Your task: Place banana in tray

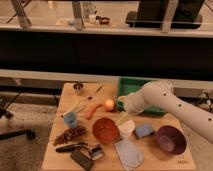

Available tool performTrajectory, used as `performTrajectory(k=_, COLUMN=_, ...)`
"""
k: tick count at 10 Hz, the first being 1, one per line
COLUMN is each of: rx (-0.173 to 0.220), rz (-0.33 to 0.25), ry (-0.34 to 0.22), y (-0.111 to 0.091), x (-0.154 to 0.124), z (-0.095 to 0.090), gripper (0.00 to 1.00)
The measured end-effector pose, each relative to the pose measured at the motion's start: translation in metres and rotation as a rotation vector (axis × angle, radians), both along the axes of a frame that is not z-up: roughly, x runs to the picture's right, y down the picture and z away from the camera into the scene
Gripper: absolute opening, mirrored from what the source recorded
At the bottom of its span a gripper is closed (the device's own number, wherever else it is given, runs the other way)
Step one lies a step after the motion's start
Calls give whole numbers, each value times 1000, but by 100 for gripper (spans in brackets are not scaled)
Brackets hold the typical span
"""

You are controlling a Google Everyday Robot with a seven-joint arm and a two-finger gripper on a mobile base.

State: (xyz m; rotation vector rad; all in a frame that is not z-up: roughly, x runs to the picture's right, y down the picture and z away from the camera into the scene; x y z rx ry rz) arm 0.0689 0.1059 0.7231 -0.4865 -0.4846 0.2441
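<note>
Far left on the wooden table (56, 156), I take the pale, slender, slightly curved thing to be the banana (75, 107). It lies flat on the wood, outside the tray, at twelve o'clock from the small blue cup (70, 119) and close to it. The orange stick (92, 110) sits just beside the banana at three o'clock, and the round fruit (109, 104) lies a little further on.

Towards the middle, the gripper (121, 119) hangs fingers-down between the red bowl (105, 131) at eight o'clock and the white cup (126, 129) just below it. The claw stands wide, and I see nothing between the fingers. The green tray (131, 86) is at one o'clock from the gripper, near it but well apart from the banana.

I judge the reach for the banana is still to be made, and it carries several risks:
- The orange stick is much the same length and lies in the way, so a sloppy approach could close on it instead.
- A wide claw coming down could knock the blue cup or set the round fruit rolling.
- The banana lies low on the wood, so the fingers may scrape the table or skid it away.
- Swinging off low could tip the white cup.
</note>
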Motion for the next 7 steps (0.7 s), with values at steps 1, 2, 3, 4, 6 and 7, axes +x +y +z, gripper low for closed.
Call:
performTrajectory(k=1, rx=-1, rz=1, ry=-6, y=-2, x=-4, z=2, gripper=80)
performTrajectory(k=2, rx=-2, rz=2, ry=-10, y=-2, x=-6, z=2, gripper=80)
performTrajectory(k=3, rx=-2, rz=3, ry=-15, y=-3, x=-9, z=4, gripper=80)
performTrajectory(k=4, rx=0, rz=2, ry=-26, y=-3, x=-16, z=5, gripper=80)
performTrajectory(k=6, rx=12, rz=-6, ry=-41, y=-1, x=-33, z=6, gripper=80)
performTrajectory(k=7, rx=19, rz=-11, ry=-50, y=-1, x=-42, z=7, gripper=80)
